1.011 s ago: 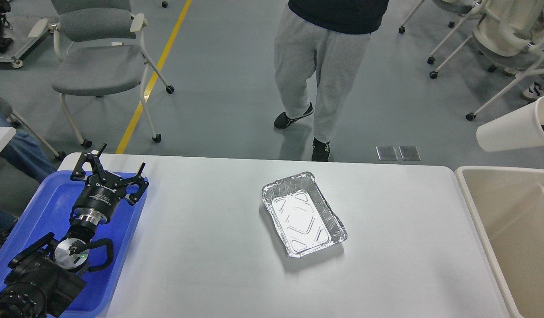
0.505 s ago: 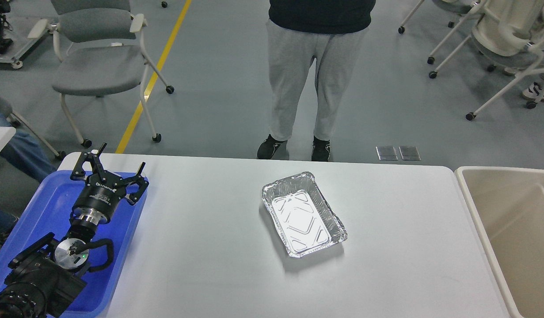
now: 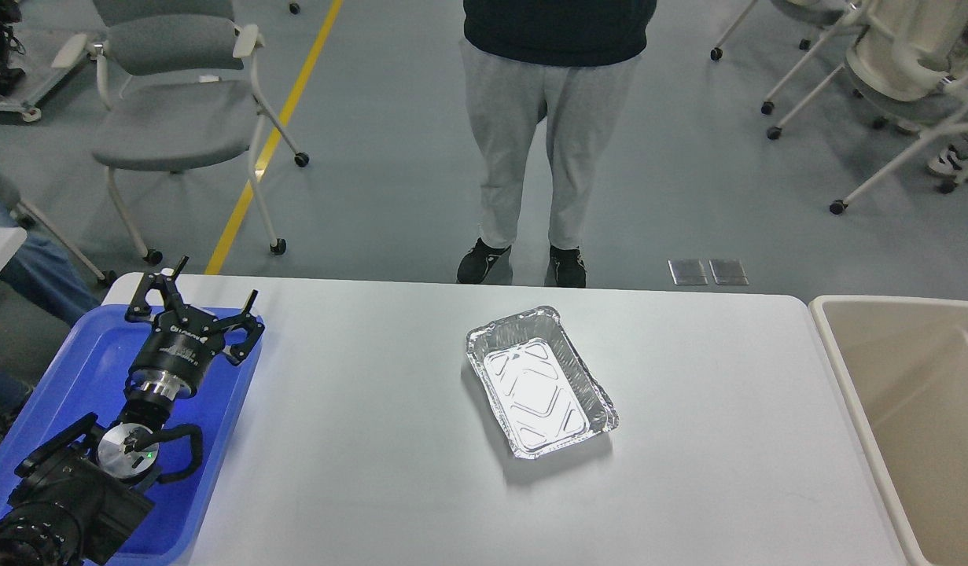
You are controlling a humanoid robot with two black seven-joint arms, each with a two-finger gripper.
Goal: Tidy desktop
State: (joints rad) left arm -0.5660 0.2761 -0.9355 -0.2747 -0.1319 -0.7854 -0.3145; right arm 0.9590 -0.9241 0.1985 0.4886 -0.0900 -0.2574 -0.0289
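Note:
The white desktop (image 3: 373, 472) fills the middle of the head view. An empty silver foil tray (image 3: 540, 380) lies on it, slightly right of centre, tilted. My left gripper (image 3: 210, 292) is open and empty, hovering over the far end of the blue plastic tray (image 3: 90, 354) at the desktop's left edge. It is well left of the foil tray. My right arm and gripper are out of view.
A beige plastic bin (image 3: 908, 409) stands against the desktop's right edge. A person in grey trousers (image 3: 531, 141) stands just behind the far edge. Grey chairs (image 3: 177, 102) stand on the floor at the back left, white ones at the back right.
A white paper cup seen at the right edge a second ago has left the view. The person stands still with feet slightly apart. My left arm has not moved.

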